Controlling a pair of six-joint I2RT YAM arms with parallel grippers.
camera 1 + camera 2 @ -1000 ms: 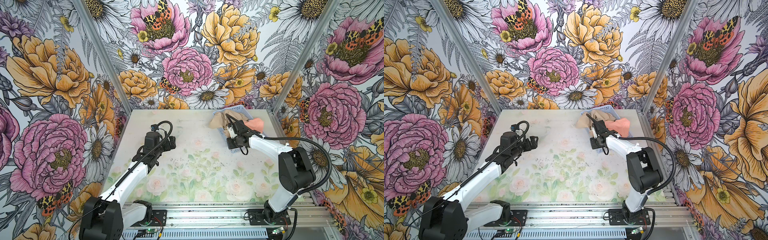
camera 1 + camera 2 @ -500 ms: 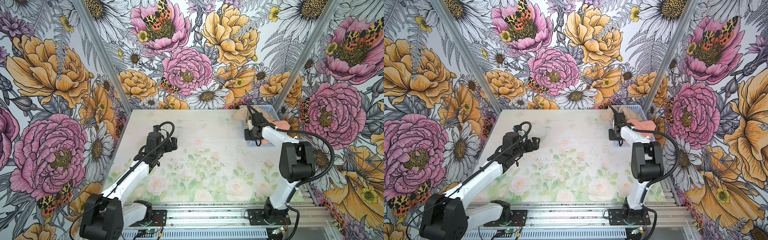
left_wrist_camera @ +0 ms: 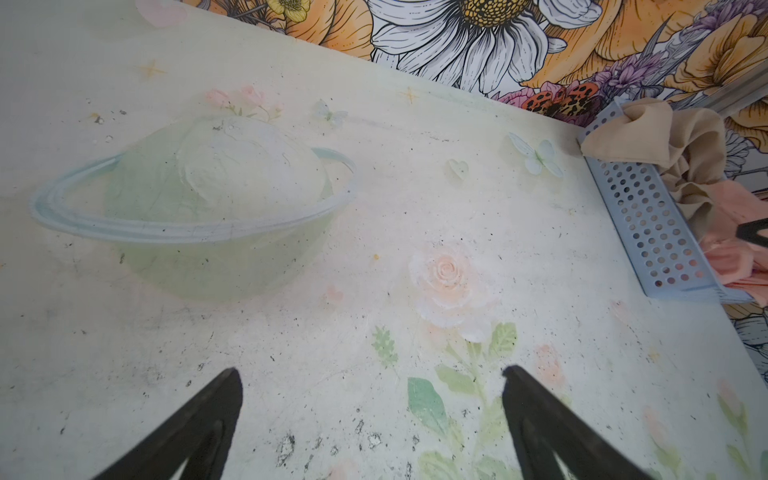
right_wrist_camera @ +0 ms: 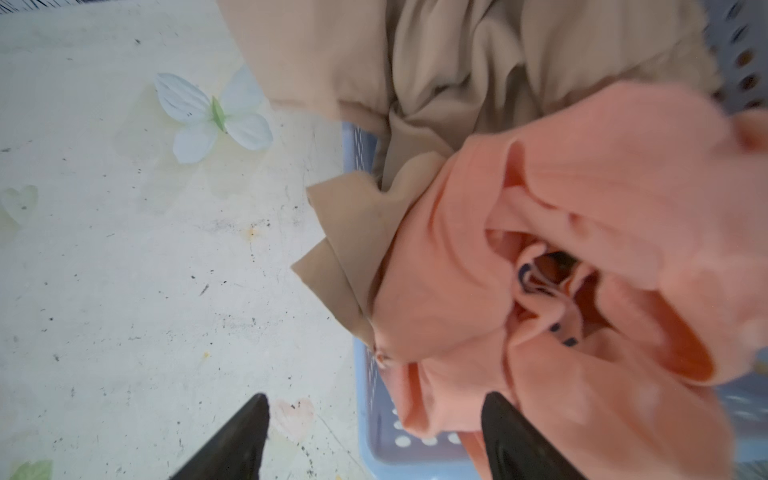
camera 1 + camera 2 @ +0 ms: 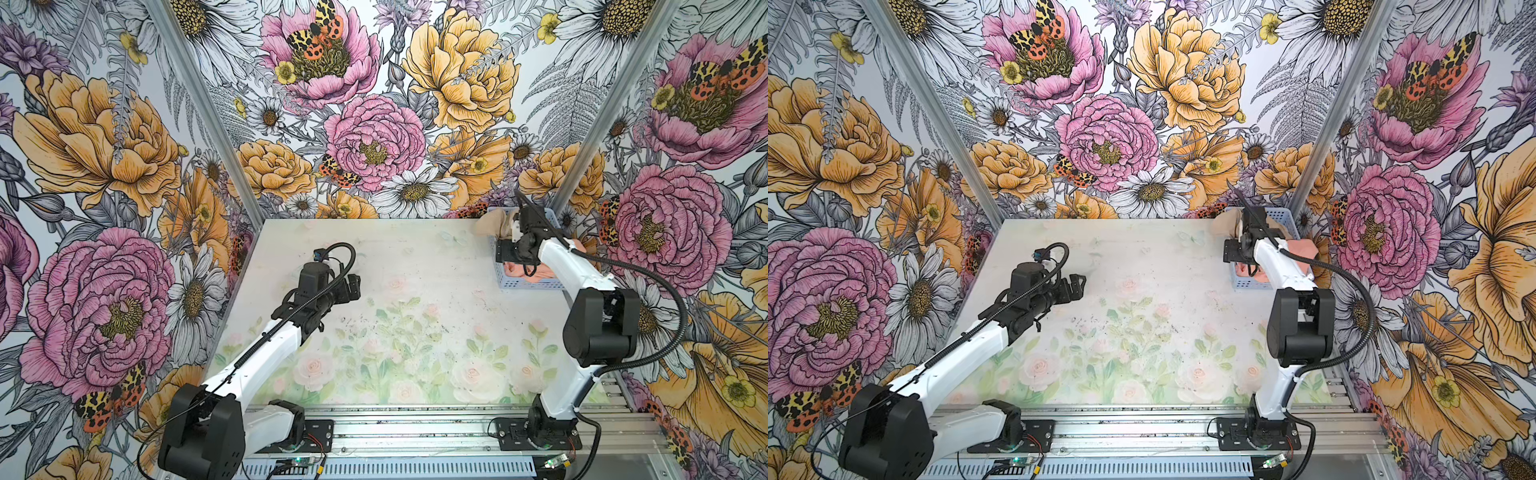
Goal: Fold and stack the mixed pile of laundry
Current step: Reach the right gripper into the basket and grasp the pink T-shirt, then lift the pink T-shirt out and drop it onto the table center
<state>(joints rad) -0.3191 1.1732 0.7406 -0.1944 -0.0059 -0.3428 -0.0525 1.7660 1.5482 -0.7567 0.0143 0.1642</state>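
At mid-left of the table (image 5: 415,257), found the left gripper (image 3: 370,374) hovering over bare surface, jaws spread wide, nothing between them. Well apart from the laundry over there, with no garment within easy reach.

Moving right to the far right corner, spotted the light blue basket (image 5: 528,286), long axis running near to far, both garments heaped inside. Saw the beige garment (image 5: 492,222) spilling over the far left corner of the rim. Saw the salmon T-shirt (image 4: 582,187) bunched toward the nearer end, touching it.

Caught the right gripper (image 4: 374,399) right above the basket's left wall, jaws parted and clamped on nothing, one finger over table, the other over the T-shirt. Looked like a short drop and a slight shift right for a pinch on that shirt. Plainly the right arm's job; far too long a reach for the left.
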